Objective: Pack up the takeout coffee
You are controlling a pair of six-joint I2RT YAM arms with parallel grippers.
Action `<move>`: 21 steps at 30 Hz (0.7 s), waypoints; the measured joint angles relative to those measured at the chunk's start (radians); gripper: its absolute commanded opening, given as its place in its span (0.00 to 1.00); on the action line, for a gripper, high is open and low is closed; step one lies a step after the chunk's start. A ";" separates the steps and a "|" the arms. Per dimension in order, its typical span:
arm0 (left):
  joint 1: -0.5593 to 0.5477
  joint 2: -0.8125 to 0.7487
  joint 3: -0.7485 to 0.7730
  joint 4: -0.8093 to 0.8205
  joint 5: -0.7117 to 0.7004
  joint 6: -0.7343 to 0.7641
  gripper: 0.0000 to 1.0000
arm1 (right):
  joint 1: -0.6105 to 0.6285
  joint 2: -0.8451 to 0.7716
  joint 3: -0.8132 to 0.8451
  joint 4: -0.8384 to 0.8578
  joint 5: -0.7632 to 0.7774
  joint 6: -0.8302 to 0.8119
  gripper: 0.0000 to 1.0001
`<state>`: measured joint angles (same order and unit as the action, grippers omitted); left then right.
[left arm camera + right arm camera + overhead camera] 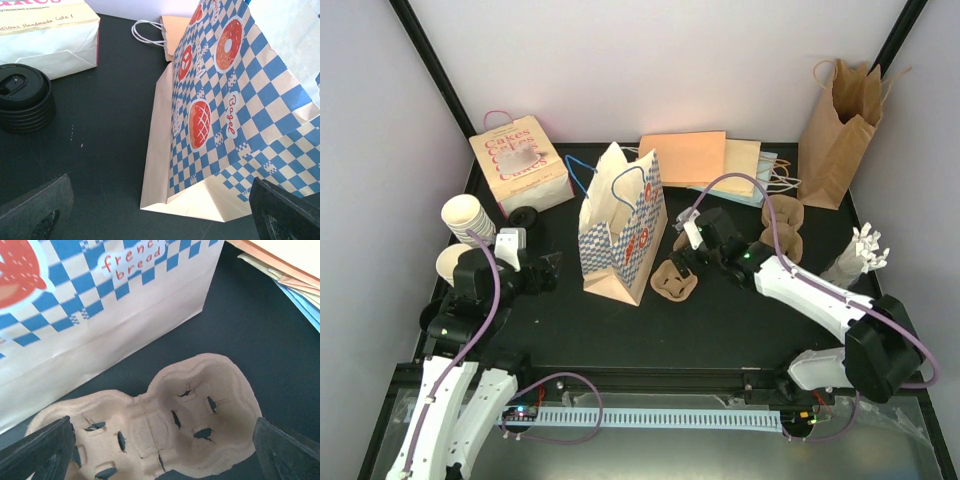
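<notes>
Cream ribbed paper cups (468,215) lie stacked at the table's left edge, with another cup (452,262) just in front of them. A stack of black lids (525,218) sits beside them, and the left wrist view shows the lids (25,97) at its left. My left gripper (535,270) is open and empty, facing the blue-checked paper bag (235,100). My right gripper (685,255) is open above a pulp cup carrier (165,425) that lies on the table against the bag (625,225). Its fingertips (40,450) stand wide on either side of the carrier.
A Cakes box (520,163) stands at the back left. Flat orange and blue bags (685,158) lie at the back centre, and a tall brown bag (840,130) is at the back right. More pulp carriers (783,228) and white cutlery (860,255) sit at the right.
</notes>
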<state>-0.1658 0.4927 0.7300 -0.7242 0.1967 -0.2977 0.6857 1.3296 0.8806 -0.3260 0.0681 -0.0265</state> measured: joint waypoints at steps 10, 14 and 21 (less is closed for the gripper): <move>0.000 -0.011 0.000 0.000 0.010 0.000 0.99 | -0.035 0.103 0.039 -0.069 -0.035 -0.089 0.95; 0.000 -0.011 0.000 0.000 0.011 0.000 0.99 | -0.035 0.162 0.060 -0.088 -0.045 -0.107 0.95; 0.000 -0.011 0.000 0.000 0.015 0.000 0.99 | -0.035 0.258 0.068 -0.135 -0.048 -0.113 0.93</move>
<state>-0.1658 0.4820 0.7296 -0.7238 0.2115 -0.2974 0.6502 1.5875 0.9489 -0.4606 0.0204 -0.1398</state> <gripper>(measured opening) 0.988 0.930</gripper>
